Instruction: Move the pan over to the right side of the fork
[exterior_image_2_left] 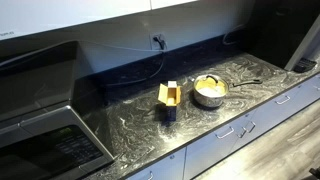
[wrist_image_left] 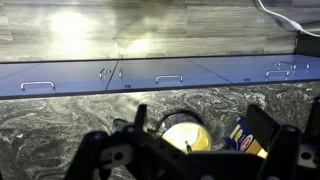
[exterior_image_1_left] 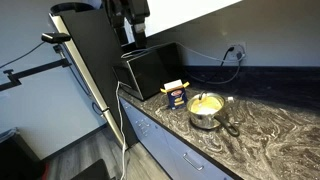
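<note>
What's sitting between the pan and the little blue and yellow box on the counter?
Nothing. In an exterior view, only a bare strip of counter separates the pan from the box.

pan (exterior_image_2_left: 210, 91) | small, round, shiny steel, yellow inside | is set upright on the dark marbled countertop (exterior_image_2_left: 130, 125) | short dark handle (exterior_image_2_left: 246, 83) is extended sideways from the rim

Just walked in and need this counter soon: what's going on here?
A robot arm's gripper hangs open above the counter, holding nothing. The pan, yellow inside, sits on the counter untouched, with a small box close beside it. I cannot make out a fork in these views.
</note>
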Motion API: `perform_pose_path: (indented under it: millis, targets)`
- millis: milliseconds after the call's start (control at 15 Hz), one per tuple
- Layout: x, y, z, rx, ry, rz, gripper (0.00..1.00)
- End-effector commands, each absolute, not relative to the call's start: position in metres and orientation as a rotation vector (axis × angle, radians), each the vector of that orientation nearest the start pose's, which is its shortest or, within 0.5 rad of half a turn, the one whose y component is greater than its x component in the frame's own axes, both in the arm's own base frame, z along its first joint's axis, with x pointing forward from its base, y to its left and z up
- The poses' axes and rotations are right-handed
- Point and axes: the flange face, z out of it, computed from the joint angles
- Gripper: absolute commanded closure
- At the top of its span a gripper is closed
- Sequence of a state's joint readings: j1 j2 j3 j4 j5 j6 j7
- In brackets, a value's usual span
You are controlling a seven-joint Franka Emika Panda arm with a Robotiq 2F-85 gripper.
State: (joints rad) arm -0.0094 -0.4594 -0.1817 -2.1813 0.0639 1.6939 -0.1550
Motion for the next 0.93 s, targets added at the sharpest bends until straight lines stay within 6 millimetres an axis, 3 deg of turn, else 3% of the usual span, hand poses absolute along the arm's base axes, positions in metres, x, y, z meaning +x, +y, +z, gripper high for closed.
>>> perform_pose_path:
  millis: [0, 333, 600, 867]
  targets:
    - [0.404, -0.083, 0.565, -2.994, 0.038, 0.017, 0.00]
    - [0.409, -0.083, 0.564, -2.999, 0.076, 0.018, 0.00]
    - [0.441, -0.086, 0.545, -2.981, 0.418, 0.003, 0.00]
    - [0.486, -0.093, 0.504, -2.934, 0.746, -0.004, 0.00]
